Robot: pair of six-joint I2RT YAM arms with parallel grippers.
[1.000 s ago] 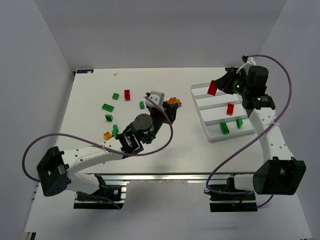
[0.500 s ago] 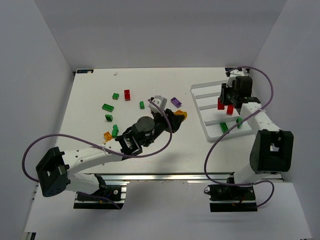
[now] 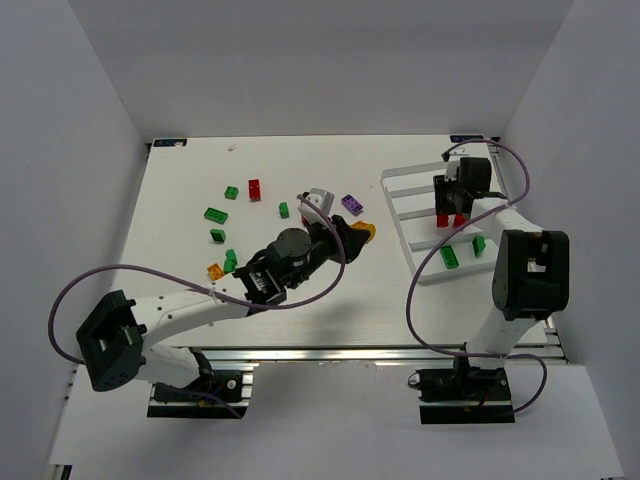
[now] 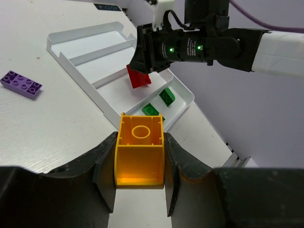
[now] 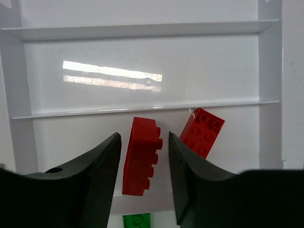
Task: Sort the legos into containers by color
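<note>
My left gripper (image 4: 140,142) is shut on a yellow-orange brick (image 4: 139,156) and holds it above the table left of the white tray (image 3: 395,180); it also shows in the top view (image 3: 364,232). My right gripper (image 5: 144,142) is open low over the tray's middle compartment. A red brick (image 5: 140,161) lies on its side between its fingers with a gap on each side. A second red brick (image 5: 202,132) lies just to its right. Two green bricks (image 3: 449,256) lie in the near compartment. The far compartment (image 5: 142,71) holds nothing.
A purple brick (image 3: 351,204) lies on the table just beyond my left gripper. Further left lie a red brick (image 3: 254,189), several green bricks (image 3: 215,214) and an orange piece (image 3: 214,270). The tray stands at the right, angled.
My right gripper came down into the tray's middle compartment with the red brick and opened. My left gripper shifted slightly right with the yellow-orange brick, uncovering the purple brick.
</note>
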